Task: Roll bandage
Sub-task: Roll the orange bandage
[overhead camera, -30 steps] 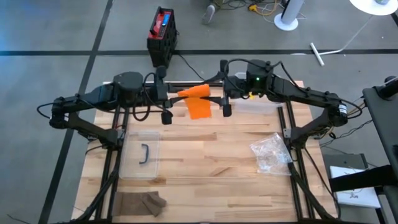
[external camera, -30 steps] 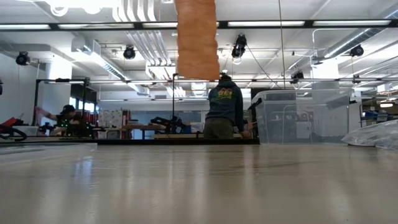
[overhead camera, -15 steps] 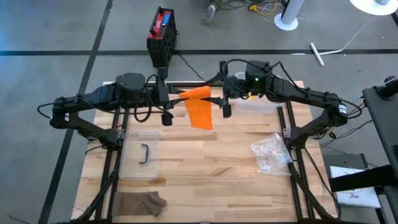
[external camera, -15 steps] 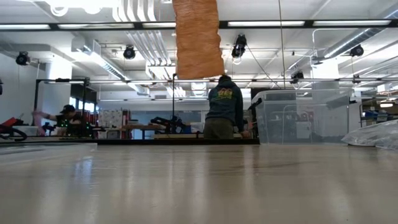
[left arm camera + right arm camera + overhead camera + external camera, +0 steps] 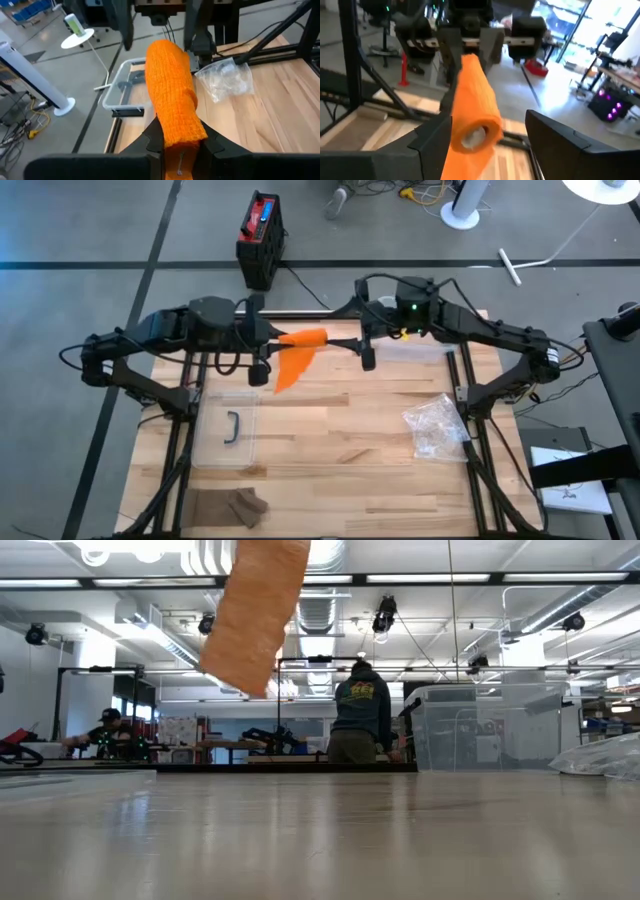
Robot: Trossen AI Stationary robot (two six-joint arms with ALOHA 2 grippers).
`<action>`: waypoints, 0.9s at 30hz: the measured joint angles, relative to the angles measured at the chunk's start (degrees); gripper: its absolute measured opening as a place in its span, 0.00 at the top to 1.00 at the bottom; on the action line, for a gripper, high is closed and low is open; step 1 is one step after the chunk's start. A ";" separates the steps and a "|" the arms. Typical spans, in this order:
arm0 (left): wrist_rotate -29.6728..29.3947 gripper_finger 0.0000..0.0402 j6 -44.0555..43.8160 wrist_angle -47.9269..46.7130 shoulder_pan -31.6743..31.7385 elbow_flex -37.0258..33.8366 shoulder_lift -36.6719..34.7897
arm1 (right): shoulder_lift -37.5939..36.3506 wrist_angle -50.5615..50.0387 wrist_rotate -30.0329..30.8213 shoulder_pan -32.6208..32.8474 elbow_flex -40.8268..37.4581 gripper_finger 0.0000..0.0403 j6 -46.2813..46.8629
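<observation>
An orange bandage roll (image 5: 308, 338) is held level, high above the table's far middle. Its loose tail (image 5: 286, 368) hangs below it and shows slanted in the low view (image 5: 252, 615). My left gripper (image 5: 268, 340) is shut on the roll's left end. My right gripper (image 5: 362, 340) faces it from the right and stands open. The roll's free end (image 5: 475, 131) sits between the right fingers, close to one finger (image 5: 432, 137) and with a wide gap to the other. I cannot tell whether it touches that finger. My left gripper pinches the roll's near end (image 5: 176, 131) between its two fingers, one on either side of it. The fingers come from the table's left, slanting slightly down, and lie along the roll. The roll sticks straight out past them, lifted clear, with its tail hanging slack.
A clear lid with a dark handle (image 5: 228, 428) lies at the left, a crumpled plastic bag (image 5: 433, 425) at the right, and a dark cloth (image 5: 228, 505) by the near edge. A clear bin (image 5: 480, 725) and people show beyond the table in the low view.
My left gripper has rolled and tipped its wrist, turning the roll. The hanging tail has swung from straight below the roll toward the table's left and now slants. Both arms have stayed in place.
</observation>
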 joint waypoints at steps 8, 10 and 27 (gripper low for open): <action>1.95 0.90 1.22 -2.17 0.00 0.13 -0.37 | 0.05 10.23 0.04 0.31 -5.51 0.41 6.79; 3.75 0.90 2.07 -2.05 0.02 0.13 -0.41 | 0.61 12.32 -0.16 0.43 -6.38 0.39 7.96; 3.93 0.90 2.97 0.35 0.02 0.13 1.29 | 3.19 15.41 -2.92 1.00 -6.85 0.49 7.01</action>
